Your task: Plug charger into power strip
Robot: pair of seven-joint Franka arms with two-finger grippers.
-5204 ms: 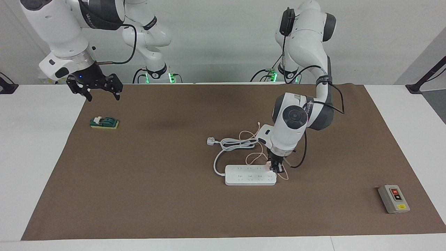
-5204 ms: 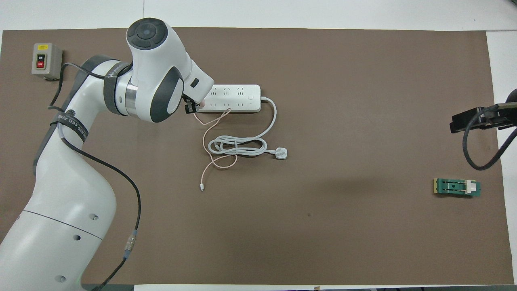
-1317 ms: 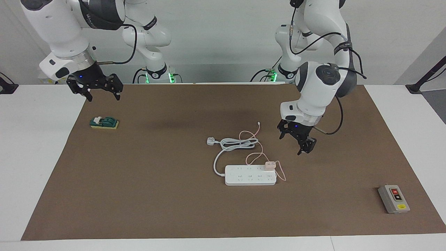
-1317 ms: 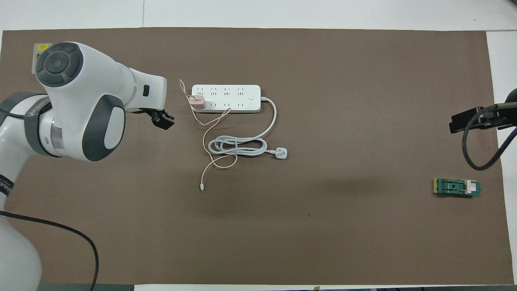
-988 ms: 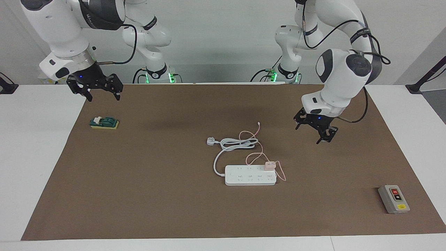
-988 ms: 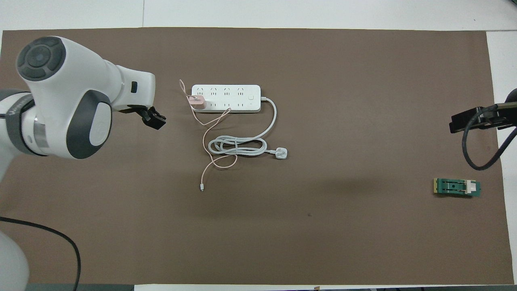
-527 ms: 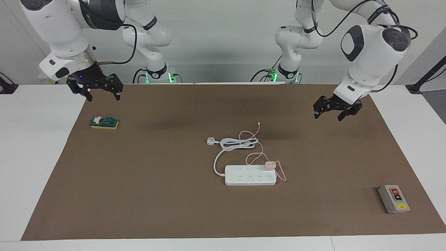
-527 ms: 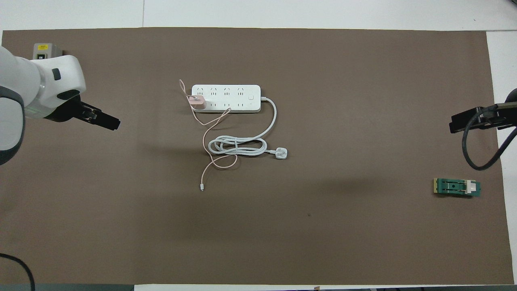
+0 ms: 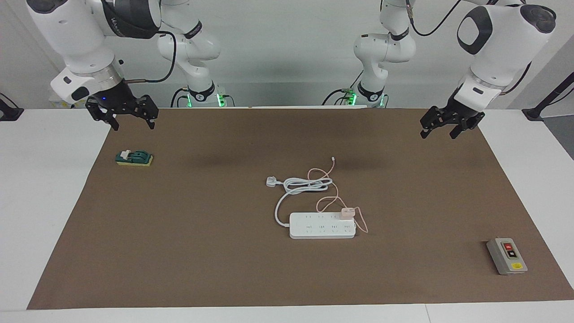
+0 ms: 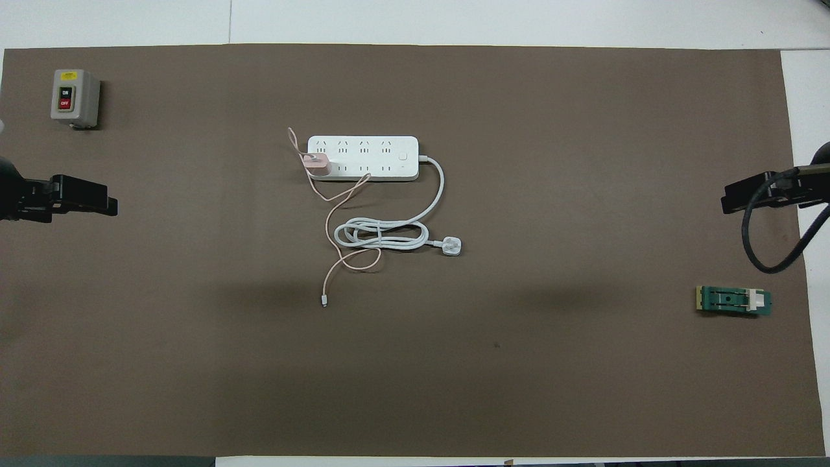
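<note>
The pale-pink charger [image 9: 346, 212] sits plugged into the white power strip [image 9: 322, 225], in the socket at the strip's end toward the left arm. It also shows in the overhead view [image 10: 317, 163] on the power strip [image 10: 369, 157]. Its thin pink cable [image 10: 334, 220] loops over the mat toward the robots. My left gripper [image 9: 438, 133] is open, empty and raised over the mat's edge at the left arm's end; it also shows in the overhead view [image 10: 104, 202]. My right gripper [image 9: 133, 127] is open, empty and waits over the mat's corner at the right arm's end.
The strip's thick white cord lies coiled, ending in a white three-pin plug [image 9: 271, 181]. A grey box with red and black buttons [image 9: 506, 255] stands at the left arm's end. A green block on a yellow pad [image 9: 134, 158] lies under the right gripper.
My left gripper let go of the charger, rose, and swung away from the strip to the left arm's end. The charger stays in its socket. The right arm has not moved.
</note>
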